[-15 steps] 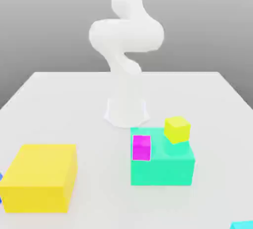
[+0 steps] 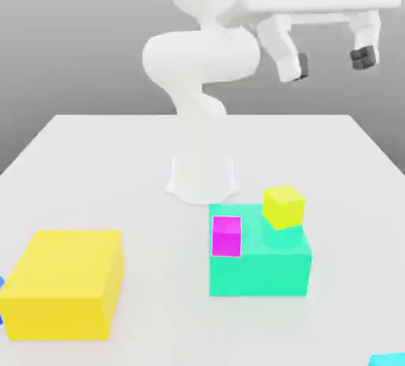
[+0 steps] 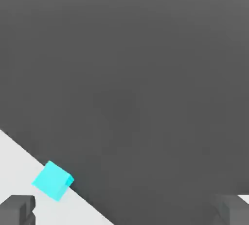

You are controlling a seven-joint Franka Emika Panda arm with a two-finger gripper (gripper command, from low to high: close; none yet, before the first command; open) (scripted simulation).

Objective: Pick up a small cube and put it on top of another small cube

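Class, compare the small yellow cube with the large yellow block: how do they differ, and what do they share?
The small yellow cube is far smaller than the large yellow block. The cube sits on top of the teal block; the large block rests on the table. The cube is turned at an angle, the large block squarer to the view. Both are yellow.

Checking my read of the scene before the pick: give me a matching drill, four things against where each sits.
Things:
1. yellow cube
2. magenta cube
3. cyan cube
4. gripper

Places:
A. open, high above the table
B. on top of the teal block, at its front corner on the exterior view's left
C. near the table's edge
D. at the teal block's rear corner on the exterior view's right

Pairs: 1-D, 2-B, 3-C, 4-A
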